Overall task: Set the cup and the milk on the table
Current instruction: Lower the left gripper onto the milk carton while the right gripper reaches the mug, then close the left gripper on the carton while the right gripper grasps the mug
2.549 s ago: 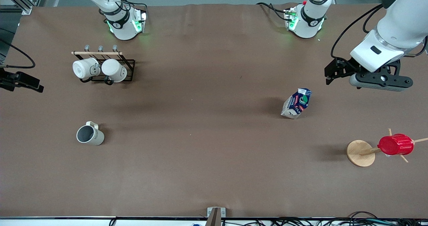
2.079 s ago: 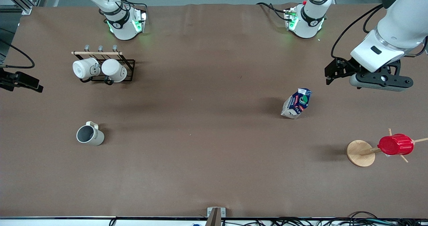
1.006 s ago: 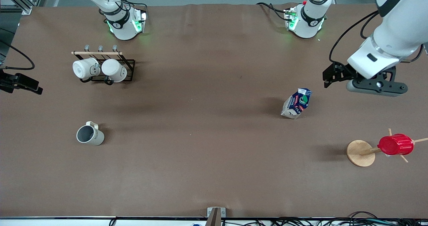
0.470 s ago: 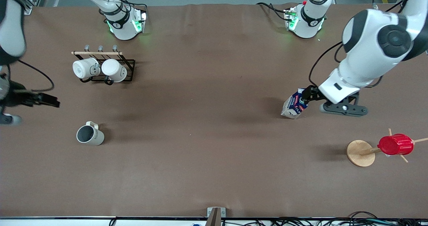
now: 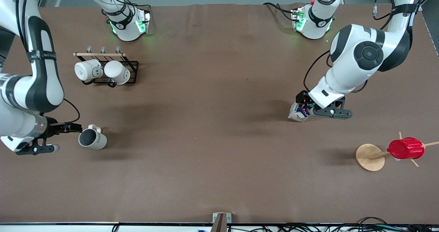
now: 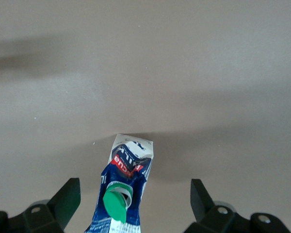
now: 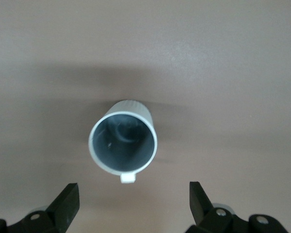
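Right gripper: fingers spread wide, empty, beside cup.
Cup: cream-beige, grey inside, upright on table.
Rack: two white mugs, nearer the arms' bases.
Milk: blue-white carton, green cap, standing.
Left gripper: fingers wide apart, over milk, not gripping.
Red cup: on wooden stand.

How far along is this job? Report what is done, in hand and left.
Done: nothing moved. The cup and the milk both stand on the table, ungripped. In hand: the right gripper is open beside the cup; the left gripper is open over the milk. Left: closing, lifting and placing both.
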`<action>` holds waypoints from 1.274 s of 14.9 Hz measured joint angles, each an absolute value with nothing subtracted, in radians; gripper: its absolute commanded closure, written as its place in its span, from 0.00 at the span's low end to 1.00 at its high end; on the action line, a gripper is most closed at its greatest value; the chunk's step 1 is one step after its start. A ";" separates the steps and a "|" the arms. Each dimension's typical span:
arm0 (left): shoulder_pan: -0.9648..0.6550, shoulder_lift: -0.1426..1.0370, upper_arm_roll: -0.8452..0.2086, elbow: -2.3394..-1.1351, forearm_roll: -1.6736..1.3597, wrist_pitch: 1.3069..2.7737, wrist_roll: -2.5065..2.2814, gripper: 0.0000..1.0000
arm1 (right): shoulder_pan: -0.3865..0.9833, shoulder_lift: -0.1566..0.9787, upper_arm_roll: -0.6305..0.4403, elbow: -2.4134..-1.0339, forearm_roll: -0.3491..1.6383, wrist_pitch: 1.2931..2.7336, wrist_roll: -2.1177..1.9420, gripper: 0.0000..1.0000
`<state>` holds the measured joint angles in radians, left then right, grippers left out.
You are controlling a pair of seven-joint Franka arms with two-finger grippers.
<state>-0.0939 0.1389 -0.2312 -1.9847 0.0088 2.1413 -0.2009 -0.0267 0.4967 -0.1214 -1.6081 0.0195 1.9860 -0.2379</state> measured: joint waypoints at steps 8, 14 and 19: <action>-0.093 0.186 -0.231 -2.046 0.055 2.226 -0.196 0.02 | -0.048 0.555 -0.121 -1.719 0.048 2.195 -0.266 0.29; -0.094 0.203 -0.231 -2.055 0.069 2.228 -0.194 0.22 | -0.050 0.603 -0.122 -1.724 0.081 2.264 -0.267 1.00; -0.093 0.203 -0.231 -2.066 0.069 2.228 -0.194 0.59 | -0.054 0.603 -0.122 -1.717 0.116 2.262 -0.266 1.00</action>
